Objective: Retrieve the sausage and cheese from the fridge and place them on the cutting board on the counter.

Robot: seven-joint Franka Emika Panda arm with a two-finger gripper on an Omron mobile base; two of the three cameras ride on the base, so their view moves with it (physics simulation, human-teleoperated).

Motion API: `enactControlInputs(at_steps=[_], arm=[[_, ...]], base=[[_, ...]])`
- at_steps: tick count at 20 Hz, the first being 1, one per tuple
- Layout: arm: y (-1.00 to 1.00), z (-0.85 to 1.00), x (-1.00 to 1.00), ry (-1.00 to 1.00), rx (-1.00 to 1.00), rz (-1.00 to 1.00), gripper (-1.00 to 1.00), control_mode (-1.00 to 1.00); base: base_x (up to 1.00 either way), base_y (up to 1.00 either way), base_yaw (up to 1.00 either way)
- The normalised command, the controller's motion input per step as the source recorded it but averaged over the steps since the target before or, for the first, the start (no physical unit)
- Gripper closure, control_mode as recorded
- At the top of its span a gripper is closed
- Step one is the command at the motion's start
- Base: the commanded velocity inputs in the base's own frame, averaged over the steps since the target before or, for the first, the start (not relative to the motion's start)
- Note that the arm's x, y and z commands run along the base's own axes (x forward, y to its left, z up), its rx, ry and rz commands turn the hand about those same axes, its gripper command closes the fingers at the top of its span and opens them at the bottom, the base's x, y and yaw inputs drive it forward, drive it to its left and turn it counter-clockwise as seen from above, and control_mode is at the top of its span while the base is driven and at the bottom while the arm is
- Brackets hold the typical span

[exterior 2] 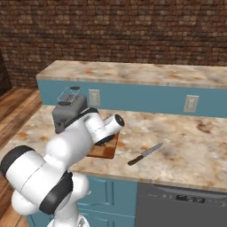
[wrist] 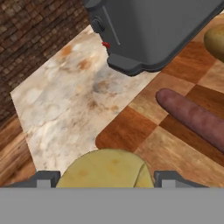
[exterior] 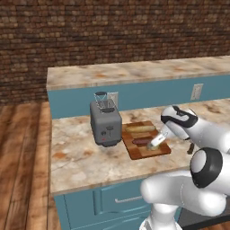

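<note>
On the counter [exterior: 76, 157] lies the reddish-brown cutting board [exterior: 134, 152], right of a grey toaster [exterior: 106, 122]. The dark-red sausage [exterior: 140, 141] lies on the board's middle; in the hand view the sausage [wrist: 192, 118] runs off to the right over the board [wrist: 131, 131]. My gripper [exterior: 156, 144] hangs low over the board's near right part, shut on the yellowish cheese [exterior: 153, 146]. Seen from the hand, the cheese [wrist: 105, 168] spans the gap between both fingertips [wrist: 46, 178]. The fridge is out of view.
A pale tan loaf [exterior: 139, 128] lies on the board's far side. The toaster [wrist: 148, 30] stands close beside the board. A black-handled knife [exterior 2: 144, 154] lies on the counter to the right. White outlets [exterior 2: 191, 103] sit on the teal back ledge.
</note>
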Motion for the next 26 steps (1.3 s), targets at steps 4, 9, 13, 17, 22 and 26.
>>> enactControlInputs(at_steps=[4,9,13,17,22,26], arm=[[0.14,-0.45,0.03,0.00,0.04,0.02,1.00,-1.00],[0.17,-0.25,0.23,-0.03,-0.01,0.00,1.00,-1.00],[0.18,-0.28,0.16,-0.09,-0.03,0.00,1.00,-1.00],[0.04,-0.21,0.18,-0.10,-0.05,0.00,1.00,-1.00],[0.00,-0.19,0.09,-0.09,-0.10,0.00,1.00,-1.00],[0.00,-0.27,0.10,-0.14,-0.13,0.00,1.00,-1.00]], base=[[0.00,0.00,0.00],[0.00,0.00,0.00],[0.00,0.00,0.00],[0.00,0.00,0.00],[0.00,0.00,0.00],[0.00,0.00,0.00]])
